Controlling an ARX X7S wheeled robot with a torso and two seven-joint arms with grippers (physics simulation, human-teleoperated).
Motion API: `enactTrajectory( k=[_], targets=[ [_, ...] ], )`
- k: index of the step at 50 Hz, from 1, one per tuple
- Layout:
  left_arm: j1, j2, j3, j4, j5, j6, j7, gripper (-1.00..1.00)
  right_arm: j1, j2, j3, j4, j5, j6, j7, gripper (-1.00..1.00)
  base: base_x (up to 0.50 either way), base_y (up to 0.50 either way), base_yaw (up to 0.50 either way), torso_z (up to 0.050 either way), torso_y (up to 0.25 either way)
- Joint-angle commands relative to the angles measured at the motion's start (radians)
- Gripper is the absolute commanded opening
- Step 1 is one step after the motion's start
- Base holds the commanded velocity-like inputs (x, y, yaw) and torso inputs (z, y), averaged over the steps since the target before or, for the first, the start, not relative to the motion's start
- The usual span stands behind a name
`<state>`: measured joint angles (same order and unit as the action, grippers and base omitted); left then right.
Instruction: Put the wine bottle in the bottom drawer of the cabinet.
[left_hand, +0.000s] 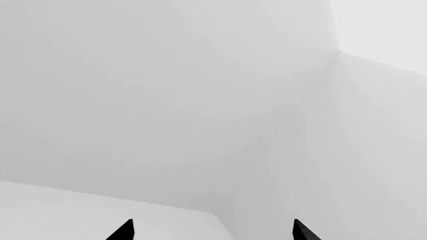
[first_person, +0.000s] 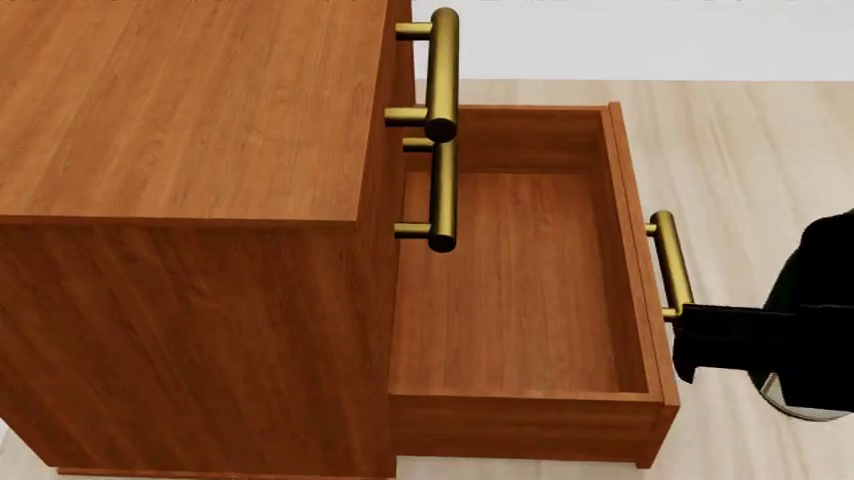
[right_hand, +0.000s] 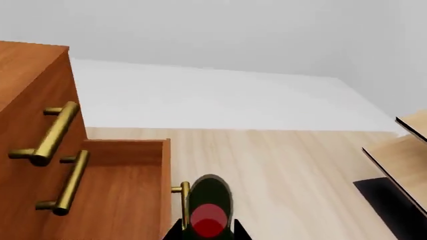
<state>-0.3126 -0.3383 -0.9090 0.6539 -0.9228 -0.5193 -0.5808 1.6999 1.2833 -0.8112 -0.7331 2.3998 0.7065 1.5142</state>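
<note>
The bottom drawer (first_person: 514, 290) stands open and bare, the right gripper (right_hand: 208, 235) clamps the wine bottle (right_hand: 209, 205) just beside its handle, and the left gripper (left_hand: 212, 231) idles with fingers apart; placing remains.

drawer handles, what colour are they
Brass-gold, on every bar. The head view shows it best: the bottom drawer's handle matches the two upper handles.

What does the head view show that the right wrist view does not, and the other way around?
Only the head view shows the whole inside of the open bottom drawer, which holds nothing, and the cabinet top. Only the right wrist view shows the wine bottle seen end-on in the right gripper, and a pale wood rack to the side. Both show the two upper brass handles, the drawer's handle and the light floor.
</note>
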Motion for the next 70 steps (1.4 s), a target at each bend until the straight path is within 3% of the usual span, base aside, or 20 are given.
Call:
enactTrajectory(
  k=[1, 15, 22, 31, 33, 35, 43, 70],
  targets=[
    [0.003, 0.0, 0.01, -0.002, 0.012, 0.006, 0.004, 1.0, 0.655, -0.045, -0.484, 0.03, 0.203, -0.041, 0.056, -1.0, 0.0, 0.0, 0.0, 0.0, 0.0],
    [0.008, 0.004, 0.014, -0.001, 0.027, 0.02, 0.007, 1.0, 0.653, -0.204, -0.419, 0.165, 0.273, -0.018, 0.055, -1.0, 0.0, 0.0, 0.0, 0.0, 0.0],
    [0.008, 0.005, 0.01, 0.0, 0.029, 0.025, 0.003, 1.0, 0.591, -0.255, -0.401, 0.216, 0.239, -0.082, 0.006, -1.0, 0.0, 0.0, 0.0, 0.0, 0.0],
    [0.011, -0.003, 0.012, 0.002, 0.026, 0.019, -0.003, 1.0, 0.591, -0.384, -0.411, 0.379, 0.204, -0.022, -0.054, -1.0, 0.0, 0.0, 0.0, 0.0, 0.001],
    [0.015, -0.003, 0.015, 0.007, 0.032, 0.019, -0.004, 1.0, 0.578, -0.401, -0.409, 0.413, 0.25, -0.112, -0.017, -1.0, 0.0, 0.0, 0.0, 0.0, 0.0],
    [0.014, -0.005, 0.014, 0.004, 0.029, 0.015, -0.009, 1.0, 0.608, -0.442, -0.424, 0.483, 0.243, 0.002, -0.048, -1.0, 0.0, 0.0, 0.0, 0.0, 0.0],
    [0.017, -0.007, 0.017, 0.006, 0.039, 0.016, -0.016, 1.0, 0.609, -0.532, -0.473, 0.701, 0.28, 0.134, -0.064, -1.0, 0.0, 0.0, 0.0, 0.0, 0.001],
    [0.03, -0.013, 0.028, 0.011, 0.042, 0.02, -0.009, 1.0, 0.394, -0.678, -0.464, 0.937, 0.092, 0.17, -0.373, -1.0, 0.0, 0.0, 0.0, 0.001, 0.001]
  ],
)
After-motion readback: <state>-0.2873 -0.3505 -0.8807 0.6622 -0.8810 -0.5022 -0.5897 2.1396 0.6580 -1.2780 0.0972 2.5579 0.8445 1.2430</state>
